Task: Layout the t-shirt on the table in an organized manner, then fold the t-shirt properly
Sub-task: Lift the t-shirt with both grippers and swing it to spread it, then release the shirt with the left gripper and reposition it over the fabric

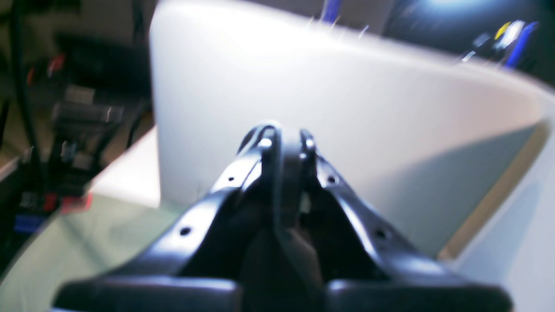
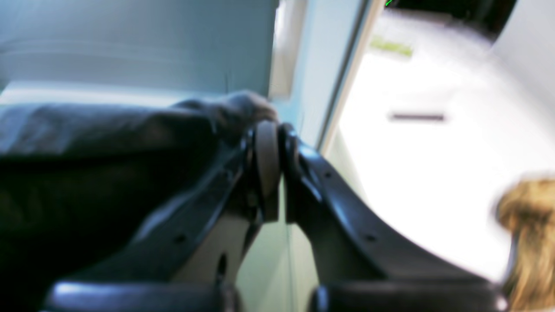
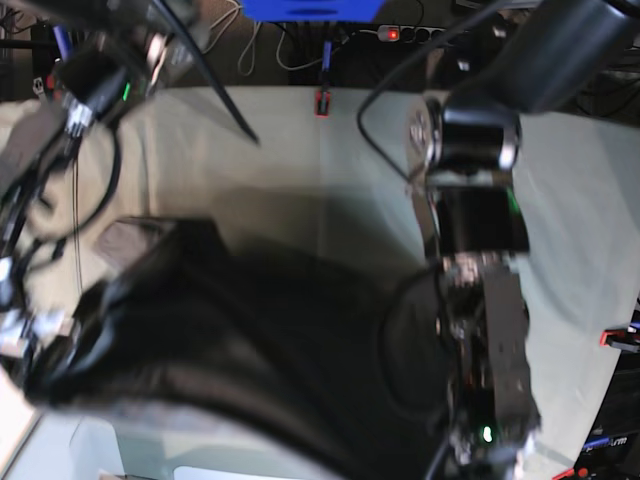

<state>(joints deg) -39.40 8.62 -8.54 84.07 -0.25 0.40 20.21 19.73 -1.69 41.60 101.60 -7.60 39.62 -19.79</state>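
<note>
Both wrist views blur heavily; right one glares white; base view dim.

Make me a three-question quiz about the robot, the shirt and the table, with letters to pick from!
1. Where is the t-shirt?
A. lifted over the table's near side
B. folded at the far edge
C. on the floor

2. What colour is the table cloth?
A. red
B. pale green
C. black

3. What is the right hand doing?
A. open wide
B. shut on the t-shirt
C. holding a cup

Answers:
A, it bulges dark near the camera.
B, pale cloth shows behind.
B, fabric bunches at its closed tips.
</note>
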